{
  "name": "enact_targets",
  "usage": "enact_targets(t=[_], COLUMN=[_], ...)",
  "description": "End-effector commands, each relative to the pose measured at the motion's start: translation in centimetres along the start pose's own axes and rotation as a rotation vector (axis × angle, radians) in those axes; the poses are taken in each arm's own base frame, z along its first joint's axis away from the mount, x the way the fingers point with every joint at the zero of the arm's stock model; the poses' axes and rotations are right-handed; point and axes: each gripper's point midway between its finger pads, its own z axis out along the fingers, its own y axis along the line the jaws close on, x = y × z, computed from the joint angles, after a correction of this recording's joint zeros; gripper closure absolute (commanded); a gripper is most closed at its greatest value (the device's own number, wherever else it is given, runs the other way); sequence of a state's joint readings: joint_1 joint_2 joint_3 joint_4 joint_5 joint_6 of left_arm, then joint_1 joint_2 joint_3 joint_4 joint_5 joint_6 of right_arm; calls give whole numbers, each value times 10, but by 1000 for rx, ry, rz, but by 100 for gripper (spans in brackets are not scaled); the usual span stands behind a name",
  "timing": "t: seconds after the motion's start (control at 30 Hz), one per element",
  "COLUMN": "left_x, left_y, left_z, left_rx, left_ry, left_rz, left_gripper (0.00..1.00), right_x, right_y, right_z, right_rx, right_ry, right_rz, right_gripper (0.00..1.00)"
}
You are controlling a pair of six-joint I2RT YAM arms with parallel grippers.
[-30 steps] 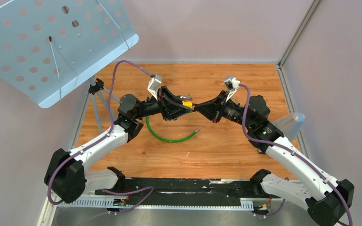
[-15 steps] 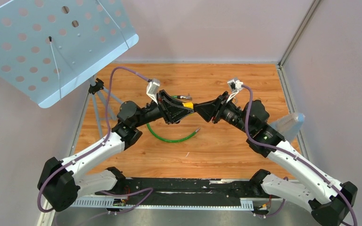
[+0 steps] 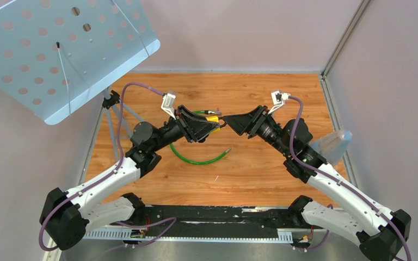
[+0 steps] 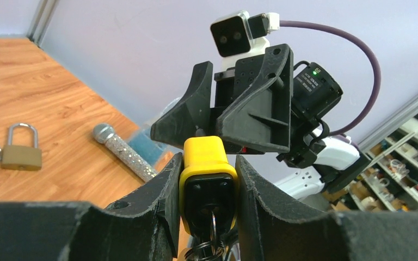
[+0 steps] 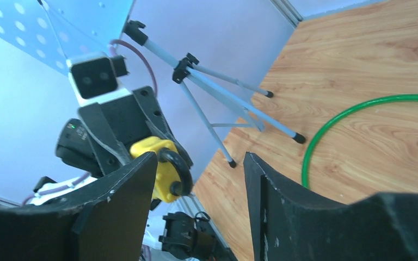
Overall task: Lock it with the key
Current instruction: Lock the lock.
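A yellow padlock [image 4: 209, 163] with a black face is clamped between my left gripper's [image 4: 209, 168] fingers. A key [image 4: 214, 227] on a ring sticks out of its keyhole, toward the left wrist camera. In the top view the padlock [image 3: 215, 119] is held above the table's middle by the left gripper [image 3: 213, 125]. My right gripper [image 3: 229, 120] faces it from the right, jaws apart and empty. In the right wrist view the padlock [image 5: 162, 166] and its black shackle [image 5: 180, 168] sit just off the left finger [image 5: 121, 201], not between the jaws.
A green cable [image 3: 196, 159] loops on the wooden table under the grippers. A brass padlock [image 4: 19, 153] and a glittery microphone [image 4: 124, 152] lie on the table. A tripod [image 3: 114, 111] with a perforated blue panel [image 3: 60, 49] stands at the left.
My right gripper has gone from shut at the padlock to open and drawn back a little to the right. Both grippers have shifted slightly toward the far side.
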State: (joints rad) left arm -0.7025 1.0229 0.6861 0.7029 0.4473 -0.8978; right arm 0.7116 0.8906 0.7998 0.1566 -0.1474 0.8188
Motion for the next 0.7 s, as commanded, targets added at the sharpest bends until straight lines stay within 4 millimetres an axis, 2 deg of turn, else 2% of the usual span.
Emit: enact_targets(t=[0.0,0.23,0.5,0.67], left_x=[-29,-29,-30,-33], left_y=[-26,-27,-25,-22], left_z=[-1,0,0,2], left_rx=[73,90,105,129], left_ry=[-128,-139,-166,-186], left_rz=[-55,-117,-139,-175], left_gripper=[100,100,100,100], right_x=[-20,-13,-6,-5], right_y=[33,38,42,41], right_z=[3,12,7,5], right_rx=[-142,-179,-241,-241], right_ry=[-73,-31,-20,-27], right_rz=[93,100,125,129], right_gripper=[42,63,65,72])
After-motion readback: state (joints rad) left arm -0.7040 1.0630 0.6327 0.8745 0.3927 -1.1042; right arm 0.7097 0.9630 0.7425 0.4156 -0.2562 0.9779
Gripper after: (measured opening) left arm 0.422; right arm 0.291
